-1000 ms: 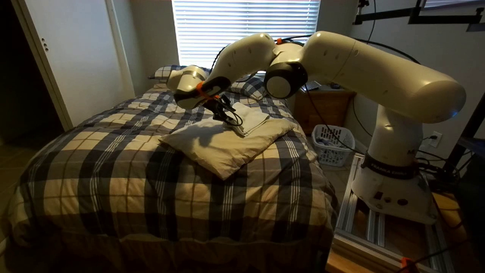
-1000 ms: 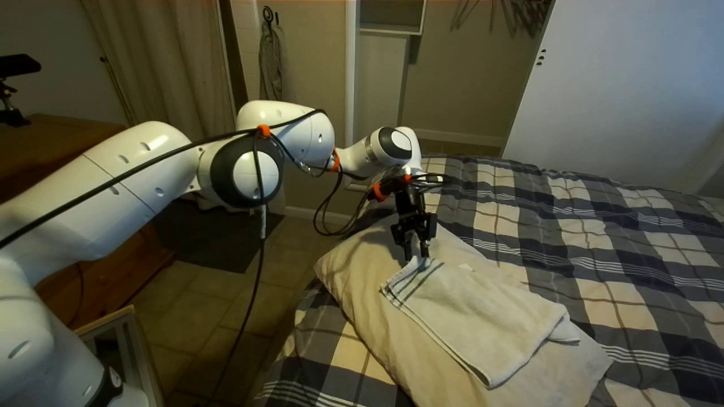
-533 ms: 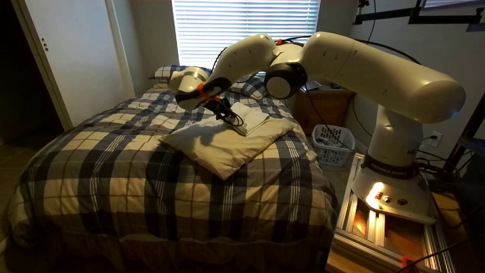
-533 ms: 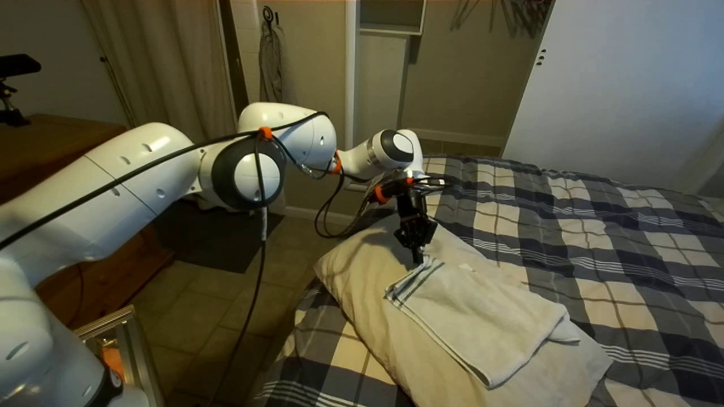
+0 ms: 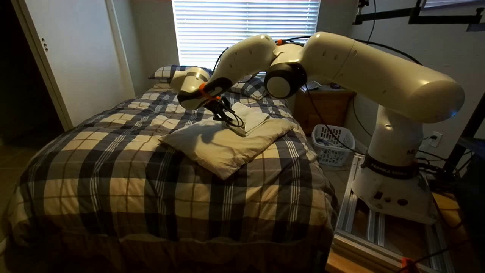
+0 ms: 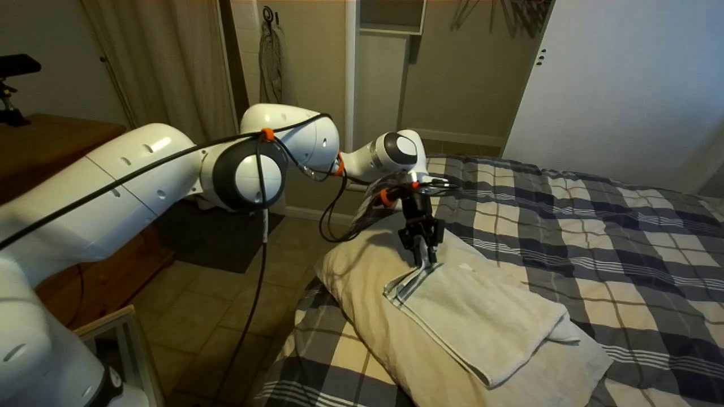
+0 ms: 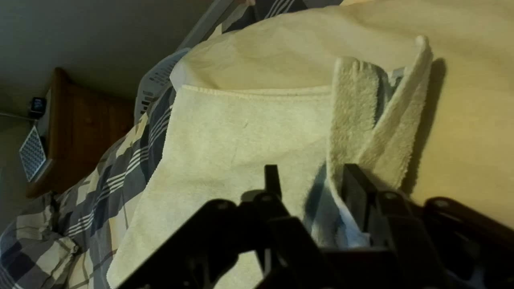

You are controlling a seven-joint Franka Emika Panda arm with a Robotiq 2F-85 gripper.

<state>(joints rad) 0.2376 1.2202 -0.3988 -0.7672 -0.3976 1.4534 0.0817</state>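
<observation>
A folded white towel (image 6: 481, 316) with dark stripes near one end lies on a beige pillow (image 6: 356, 277). The towel also shows in an exterior view (image 5: 250, 115) and in the wrist view (image 7: 241, 136). My gripper (image 6: 425, 262) points down at the towel's striped end. In the wrist view, my gripper (image 7: 313, 178) has its fingers apart. A raised fold of the striped end stands between them, close to the right-hand finger. The left-hand finger is apart from that fold. In an exterior view, cables partly hide the gripper (image 5: 226, 120).
The pillow lies on a bed with a plaid cover (image 5: 182, 204). A white laundry basket (image 5: 333, 146) stands on the floor between bed and robot base. A wooden nightstand (image 5: 322, 108) is behind it. Cables (image 6: 334, 226) hang from the arm.
The fingers were open a second ago, looked shut at the towel's striped end half a second ago, and are apart now. The arm has shifted slightly; the striped end now stands up between the fingers.
</observation>
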